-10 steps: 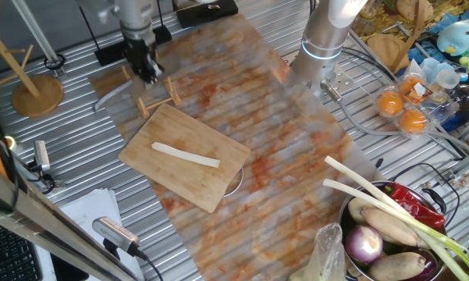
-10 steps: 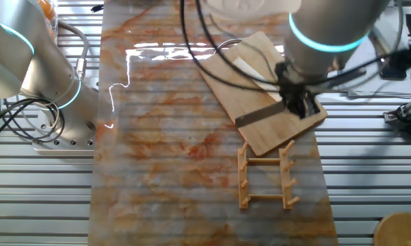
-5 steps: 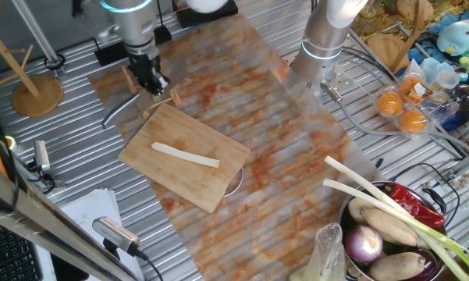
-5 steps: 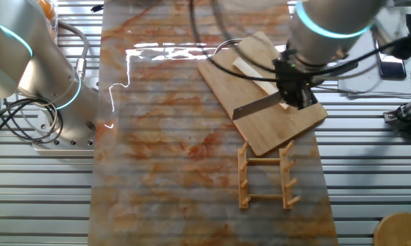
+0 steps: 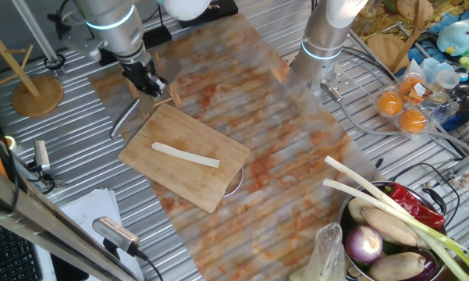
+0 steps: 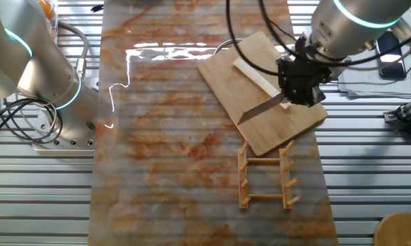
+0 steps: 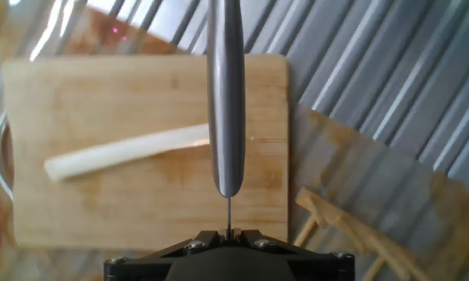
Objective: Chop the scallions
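**Tool holds knife above board edge, scallion uncut**

One fixed view, left to right: wooden stand (image 5: 33,84) far left of the tool (image 5: 143,78). Tool clamped tight on a knife (image 5: 126,115), handle slanting down-left from it over the worktop (image 5: 78,58). Small wooden rack (image 5: 158,96) right by the tool. Cutting board (image 5: 185,154) just below-right of the tool; the scallion (image 5: 185,154), one whole pale stick, lies across the board's middle, apart from the blade. Second arm base (image 5: 321,39) well to the right of the tool. Eggs (image 5: 401,110) and a bowl of vegetables (image 5: 390,234) far right, long green-leafed stalks (image 5: 390,204) over the bowl.

The other fixed view: idle arm (image 6: 27,61) far left. Marbled mat (image 6: 171,137) under everything. Cutting board (image 6: 253,102) left of and under the tool (image 6: 299,78); knife (image 6: 261,108) sticks out leftward from it, over the board. Scallion (image 6: 254,75) on the board, its near end showing beside the tool; blade contact cannot be told. Wooden rack (image 6: 267,174) below the tool.

Hand view: scallion (image 7: 125,152) runs left from the knife's handle, which crosses its right end from this angle. Knife (image 7: 225,94) straight ahead of the tool (image 7: 228,238), jaws pinched narrow on its spine. Cutting board (image 7: 140,195) beneath. Rack (image 7: 343,222) lower right.
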Tool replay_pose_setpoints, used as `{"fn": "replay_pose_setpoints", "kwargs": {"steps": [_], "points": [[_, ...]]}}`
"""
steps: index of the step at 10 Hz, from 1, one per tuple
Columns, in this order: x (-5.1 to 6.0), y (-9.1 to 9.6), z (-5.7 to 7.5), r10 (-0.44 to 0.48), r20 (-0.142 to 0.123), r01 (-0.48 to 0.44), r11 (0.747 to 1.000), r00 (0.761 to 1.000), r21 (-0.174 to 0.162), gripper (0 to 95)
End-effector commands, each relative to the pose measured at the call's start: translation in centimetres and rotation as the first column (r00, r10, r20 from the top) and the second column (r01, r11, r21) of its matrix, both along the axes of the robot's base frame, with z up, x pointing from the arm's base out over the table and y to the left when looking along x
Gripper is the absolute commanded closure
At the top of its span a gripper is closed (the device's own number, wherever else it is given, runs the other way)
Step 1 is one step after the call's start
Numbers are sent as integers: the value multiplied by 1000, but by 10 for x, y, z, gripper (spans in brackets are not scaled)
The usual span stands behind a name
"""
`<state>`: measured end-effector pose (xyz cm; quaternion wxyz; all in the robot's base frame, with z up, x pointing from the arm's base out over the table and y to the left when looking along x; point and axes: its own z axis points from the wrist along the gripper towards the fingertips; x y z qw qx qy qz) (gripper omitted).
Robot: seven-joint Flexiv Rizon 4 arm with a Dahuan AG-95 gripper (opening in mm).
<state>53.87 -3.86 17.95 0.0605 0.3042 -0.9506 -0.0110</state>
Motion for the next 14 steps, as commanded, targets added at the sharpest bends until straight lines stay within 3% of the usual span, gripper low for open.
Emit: {"fn": "replay_pose_setpoints", "kwargs": {"steps": [1, 4, 6, 7, 8, 11, 13, 14], "points": [[1, 4, -2, 229, 114, -233, 972, 967, 21, 950], [21, 63, -23, 170, 177, -182, 982, 969, 56, 950], [25, 93, -34, 144, 194, -158, 985, 970, 62, 950], [26, 111, -42, 128, 192, -140, 989, 973, 50, 950], [27, 118, -50, 131, 186, -136, 991, 974, 11, 950], [40, 117, -74, 86, 180, -92, 996, 980, 24, 950], [52, 121, -82, 52, 146, -55, 998, 988, 19, 950], [58, 125, -78, 37, 107, -39, 999, 994, 20, 950]]}}
